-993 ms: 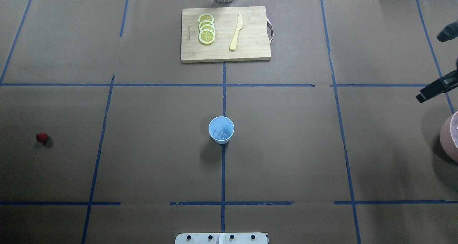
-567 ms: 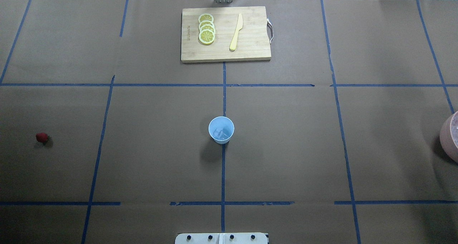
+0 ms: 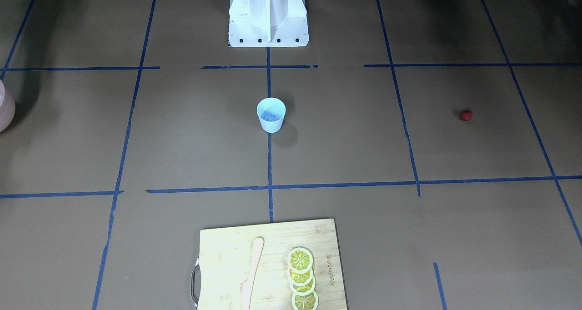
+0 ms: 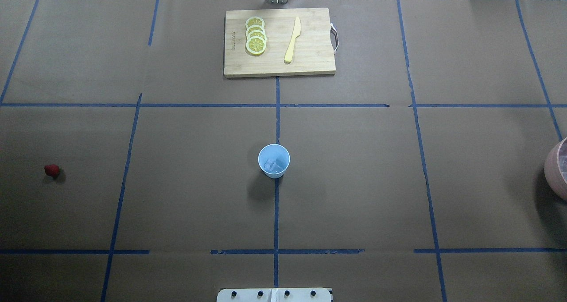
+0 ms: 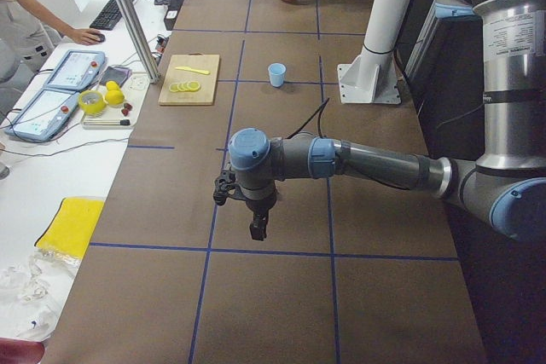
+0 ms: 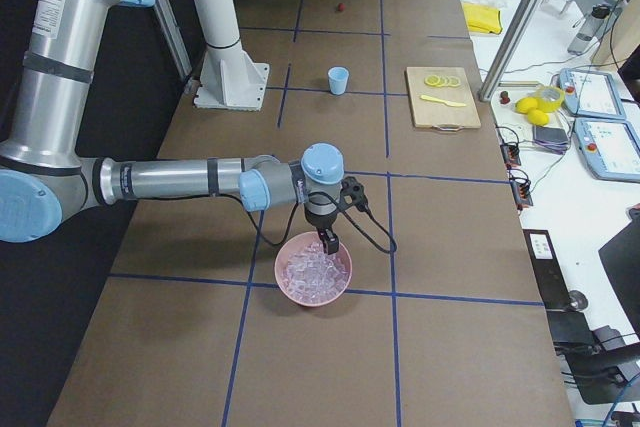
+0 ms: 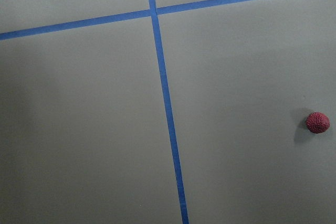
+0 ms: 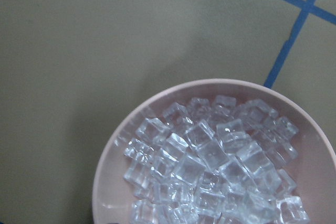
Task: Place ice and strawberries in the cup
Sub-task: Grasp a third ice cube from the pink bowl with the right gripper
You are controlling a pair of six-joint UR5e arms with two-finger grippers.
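Observation:
The light-blue cup [image 4: 274, 160] [image 3: 271, 114] stands upright at the table's centre with a few clear ice cubes [image 4: 273, 164] inside. One small red strawberry [image 4: 52, 170] [image 3: 465, 115] lies alone far out on my left side, and it sits at the right edge of the left wrist view [image 7: 317, 122]. My left gripper [image 5: 258, 229] points down above the paper there; I cannot tell whether it is open or shut. My right gripper [image 6: 329, 242] hangs over the pink bowl [image 6: 315, 269] [image 8: 102, 187] heaped with ice [image 8: 210, 156]; its state cannot be told either.
A wooden cutting board [image 4: 310, 49] with lemon slices [image 4: 255, 36] and a yellow knife [image 4: 292, 40] lies at the far middle. The white robot base [image 3: 268, 14] stands at the near edge. Blue tape lines cross the brown paper.
My right gripper, seen at the overhead view's right edge one second ago, has left that view. The cup, the strawberry and the board have not moved.

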